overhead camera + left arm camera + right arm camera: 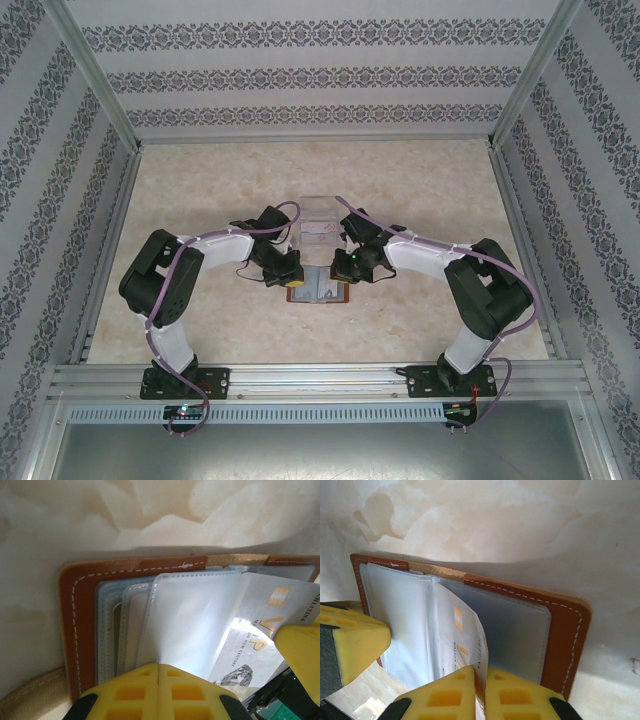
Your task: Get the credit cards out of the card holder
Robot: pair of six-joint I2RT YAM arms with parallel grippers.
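One credit card reads VIP, left wrist; overhead adds clear box.

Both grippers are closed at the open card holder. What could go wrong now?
1. The right gripper pinches the VIP card at its sleeve edge; if plastic is pinched too, pulling may drag the card holder.
2. The left gripper holds only a thin clear sleeve, which may slip or tear.

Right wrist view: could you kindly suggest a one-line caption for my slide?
Right claw pinching the edge of a credit card in the open card holder on the marbled table.
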